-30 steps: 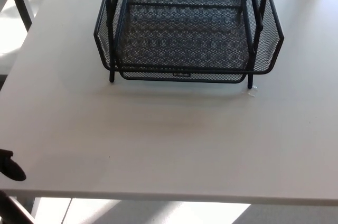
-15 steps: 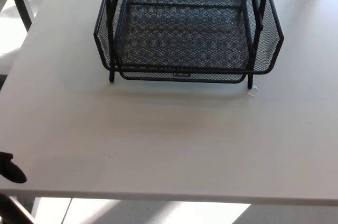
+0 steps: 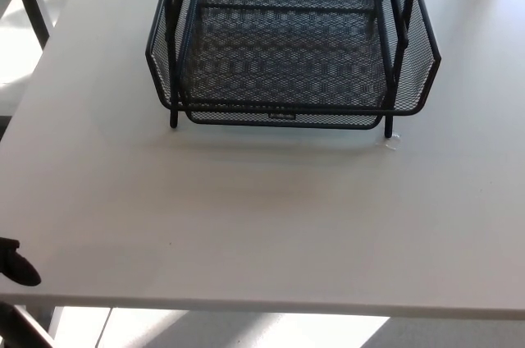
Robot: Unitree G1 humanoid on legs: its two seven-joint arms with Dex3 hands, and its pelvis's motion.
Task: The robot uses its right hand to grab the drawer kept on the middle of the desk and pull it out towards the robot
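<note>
Down at far left, just a black rounded bit of the left hand [image 3: 16,264] off the bench edge, fingers impossible to tell. Mid-bench, black wire-mesh drawer [image 3: 283,57] sitting in its black frame, front lip poking slightly past the legs. Fits not-pulled or part-pulled alike. Pale grey bench [image 3: 262,225] otherwise. Right hand nowhere in shot.

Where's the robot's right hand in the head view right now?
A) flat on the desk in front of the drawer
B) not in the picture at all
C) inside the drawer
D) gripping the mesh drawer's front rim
B: no hand shows at the right; the mesh drawer stands untouched on the desk.
</note>
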